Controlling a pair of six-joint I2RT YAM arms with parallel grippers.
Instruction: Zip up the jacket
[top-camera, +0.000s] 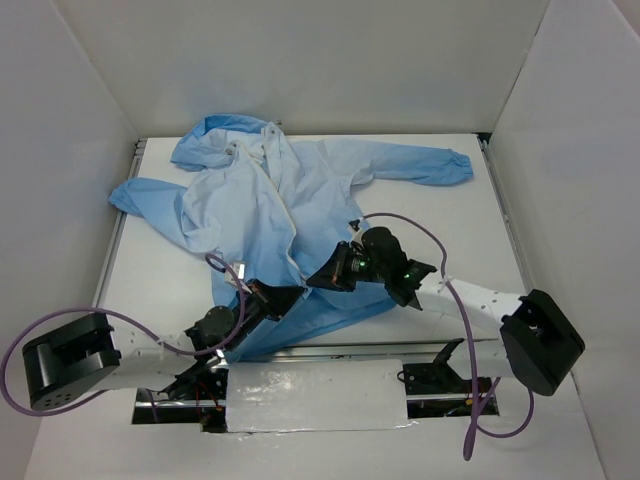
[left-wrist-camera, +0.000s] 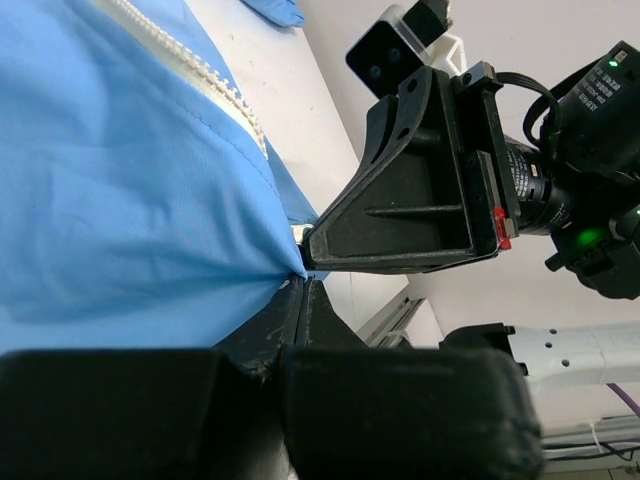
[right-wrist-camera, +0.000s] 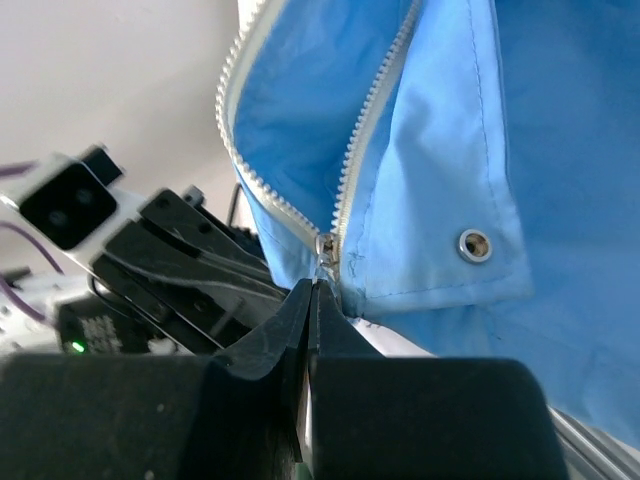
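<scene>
Jacket (top-camera: 250, 215) fabric, judged thin, limp and light, lies spread on tabletop (top-camera: 450, 230), hem nearest the arms; right pincer (right-wrist-camera: 315, 290) pinches zipper slider (right-wrist-camera: 326, 250), left pincer (left-wrist-camera: 300, 285) pinches hem beside it, best hold for tension.

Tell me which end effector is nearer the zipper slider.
Right. The right end effector is shut at the zipper slider itself. The left end effector pinches the jacket hem just beside it.

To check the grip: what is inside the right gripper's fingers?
At the right gripper's tips sits the slider of the light-blue fabric jacket's white zipper; anything pinched deeper is covered.
</scene>
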